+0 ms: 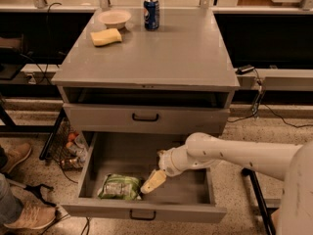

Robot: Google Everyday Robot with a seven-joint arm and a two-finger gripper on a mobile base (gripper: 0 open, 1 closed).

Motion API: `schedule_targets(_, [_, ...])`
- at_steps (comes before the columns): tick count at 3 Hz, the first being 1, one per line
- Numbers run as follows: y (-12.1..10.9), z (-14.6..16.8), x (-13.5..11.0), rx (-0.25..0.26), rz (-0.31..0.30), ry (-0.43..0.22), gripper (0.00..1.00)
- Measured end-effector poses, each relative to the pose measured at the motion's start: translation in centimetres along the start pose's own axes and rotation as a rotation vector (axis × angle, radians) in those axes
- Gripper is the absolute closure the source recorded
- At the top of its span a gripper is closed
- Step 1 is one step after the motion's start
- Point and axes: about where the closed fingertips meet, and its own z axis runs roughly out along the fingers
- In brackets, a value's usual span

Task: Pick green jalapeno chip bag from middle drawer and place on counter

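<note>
Hanging in the open drawer beside the chip bag, the hand, open, has yet to lift it to the bench.

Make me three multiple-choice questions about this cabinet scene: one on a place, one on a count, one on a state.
1. Where is the robot's cream claw?
A. resting on the floor
B. inside the wide grey metal drawer, beside the light green crinkly foil chip bag
C. raised above the cabinet

2. How many things sit on the matte grey counter top?
A. one
B. five
C. three

3. What state is that drawer in?
A. pulled open
B. pushed shut
C. lifted out of the cabinet

Answers:
1 B, the claw hangs low in the drawer next to the bag.
2 C, a cream bowl, a yellow sponge and a blue soda can are there.
3 A, its floor and side walls are exposed.
</note>
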Motion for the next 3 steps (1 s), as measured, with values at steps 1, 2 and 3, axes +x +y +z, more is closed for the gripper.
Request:
schedule_targets(1, [0.0,6.1,0.4,-0.024,-0.006,0.005,0.0])
schedule_targets(2, [0.2,9.6,0.4,-0.045,-0.001,0.016,0.0])
schedule_targets(3, [-0.2,12.2,-0.3,-0.06,0.005,0.016,0.0])
